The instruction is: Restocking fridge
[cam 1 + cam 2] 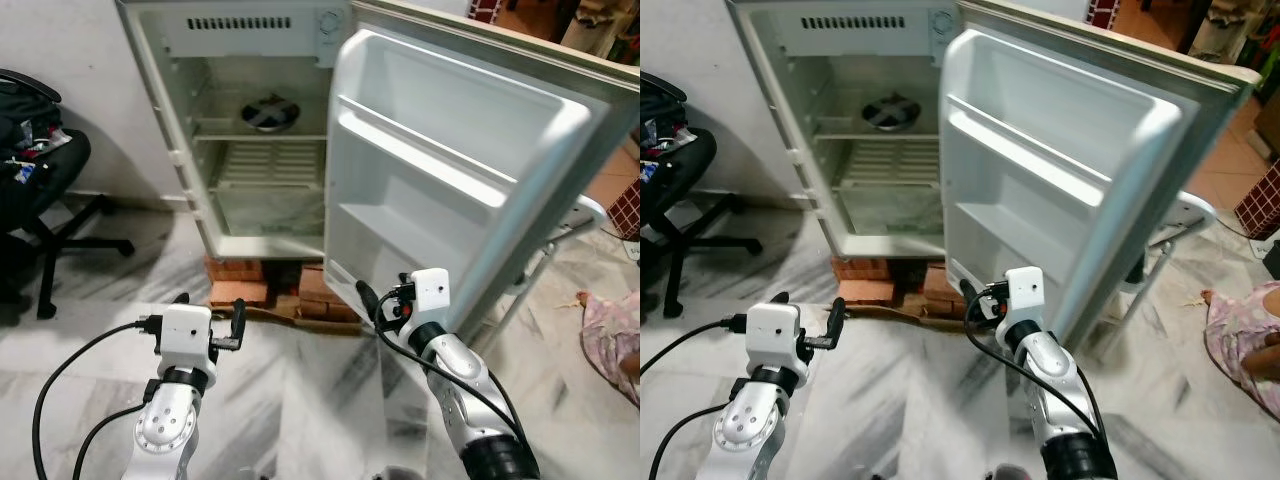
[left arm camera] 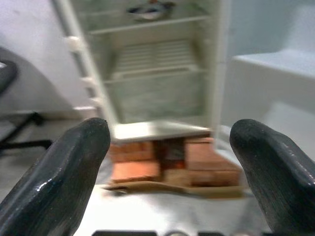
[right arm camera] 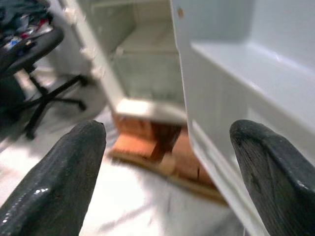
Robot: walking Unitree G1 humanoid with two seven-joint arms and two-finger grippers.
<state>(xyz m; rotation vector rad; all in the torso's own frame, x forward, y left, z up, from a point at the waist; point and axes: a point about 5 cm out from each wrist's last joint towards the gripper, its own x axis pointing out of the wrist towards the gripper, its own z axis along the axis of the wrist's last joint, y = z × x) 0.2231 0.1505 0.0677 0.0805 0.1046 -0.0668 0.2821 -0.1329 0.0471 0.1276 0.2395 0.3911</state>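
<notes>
- Left claw [image 1: 210, 322] and right claw [image 1: 382, 300] raised before the fridge [image 1: 250, 130], fingers apart, empty.
- Fridge door [image 1: 450, 170] open; bowl [image 1: 269, 112] on the upper shelf.

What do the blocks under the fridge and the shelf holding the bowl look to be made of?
The blocks under the fridge look like fired clay bricks: matte orange-red, rough-edged, stacked. The shelf under the bowl looks like clear glass or plastic with a pale rim; the slatted level below shows faintly through it. The pictures leave which one open.
</notes>
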